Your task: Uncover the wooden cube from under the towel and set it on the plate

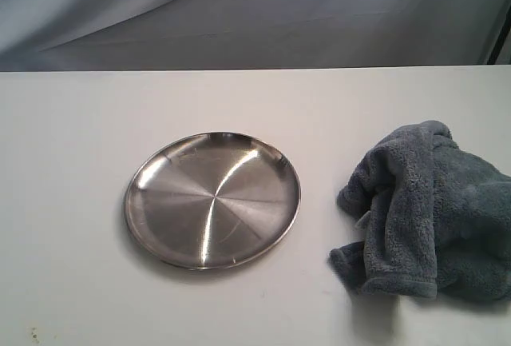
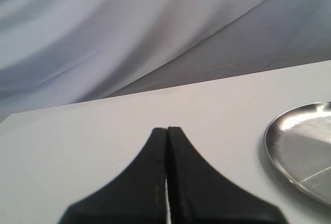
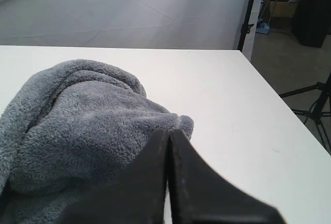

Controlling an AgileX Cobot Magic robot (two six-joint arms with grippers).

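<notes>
The towel (image 1: 431,210) lies bunched in a heap on the right of the white table (image 1: 72,122), well apart from the bare plate (image 1: 211,200). Its outer side is cut off by the edge of the exterior view. The wooden cube shows in no view (the heap hides whatever lies beneath). The left gripper (image 2: 166,131) has its black jaws pressed together on nothing. The right gripper (image 3: 167,131) is likewise closed and empty, close to the towel. Whether it touches the cloth cannot be told.
</notes>
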